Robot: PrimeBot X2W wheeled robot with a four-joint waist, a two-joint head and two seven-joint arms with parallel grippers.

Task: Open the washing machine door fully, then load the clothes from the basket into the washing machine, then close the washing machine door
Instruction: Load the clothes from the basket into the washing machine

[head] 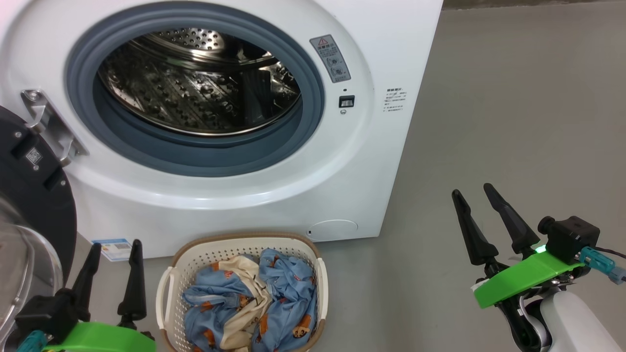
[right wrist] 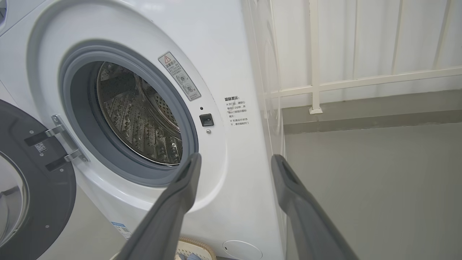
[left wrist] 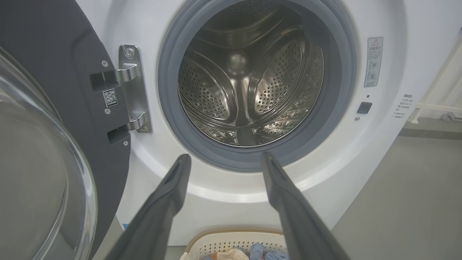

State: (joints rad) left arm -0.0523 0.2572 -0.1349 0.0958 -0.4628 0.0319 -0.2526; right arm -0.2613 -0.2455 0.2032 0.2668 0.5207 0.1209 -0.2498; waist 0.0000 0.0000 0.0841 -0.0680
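Step 1 looks done: door (head: pixel 34 195) swung wide at washer's (head: pixel 386 58) left, drum (head: pixel 195 83) empty. Step 2 not begun: clothes (head: pixel 288 293) all in basket (head: pixel 166 288), on floor (head: pixel 513 98) just in front of washer. Left end effector (head: pixel 116 243) fingers apart, empty, beside basket. Right end effector (head: pixel 472 188) apart too, empty, well off to right. 2 steps left: load, shut door.
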